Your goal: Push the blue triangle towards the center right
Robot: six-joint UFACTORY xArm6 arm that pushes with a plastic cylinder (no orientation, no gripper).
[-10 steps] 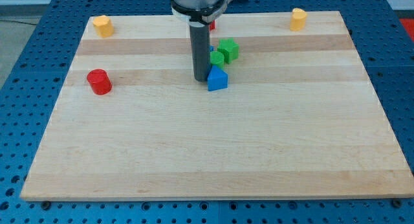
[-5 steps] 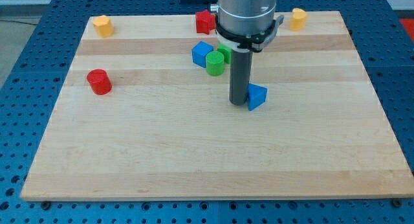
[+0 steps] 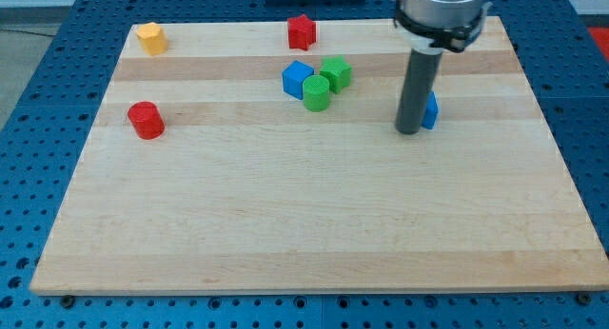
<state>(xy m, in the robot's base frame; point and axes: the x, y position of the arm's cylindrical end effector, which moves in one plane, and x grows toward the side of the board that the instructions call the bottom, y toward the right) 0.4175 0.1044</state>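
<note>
My tip rests on the pale wooden counter, touching the left side of the small blue triangle block, which sits right of centre and mostly hidden behind the dark rod. There is no gripper.

a light wooden board made of long strips lies flat in the middle. under it is a blue metal table full of small round holes in rows. the blue shows past every edge and corner of the board. the light is bright and even.
</note>
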